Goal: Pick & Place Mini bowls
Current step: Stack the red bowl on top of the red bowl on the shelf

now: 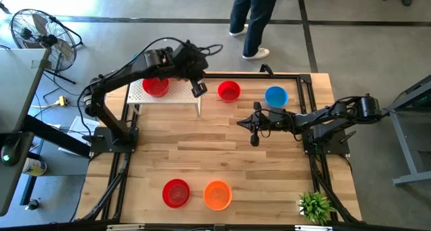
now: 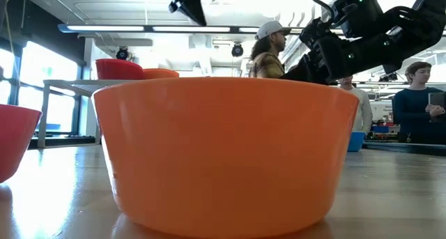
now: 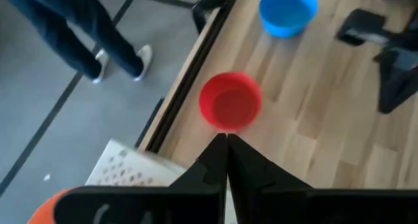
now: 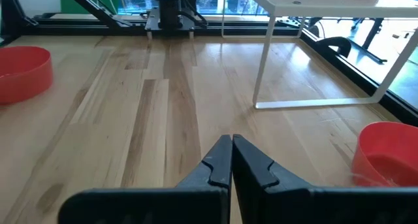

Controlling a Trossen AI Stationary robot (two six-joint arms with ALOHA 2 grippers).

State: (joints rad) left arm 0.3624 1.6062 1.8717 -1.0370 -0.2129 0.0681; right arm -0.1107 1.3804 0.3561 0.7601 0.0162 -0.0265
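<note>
- Three red mini bowls: one on the white stand (image 1: 165, 96), two on the counter (image 1: 229, 91) (image 1: 176, 192).
- Two orange mini bowls (image 1: 217, 194), the second visible on the stand (image 2: 160, 73).
- One blue mini bowl (image 1: 276, 95).
- One green plant (image 1: 315, 206).

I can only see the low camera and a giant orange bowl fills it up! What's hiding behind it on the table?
Observer: A red bowl sits on the wood, just past the end of the white stand.
Operator: Is the left gripper holding a bowl?
Observer: No. The left gripper is shut and empty, by the stand's end, short of that red bowl.
Operator: And the right one?
Observer: The right gripper is shut and empty too, over bare wood mid-table.
</note>
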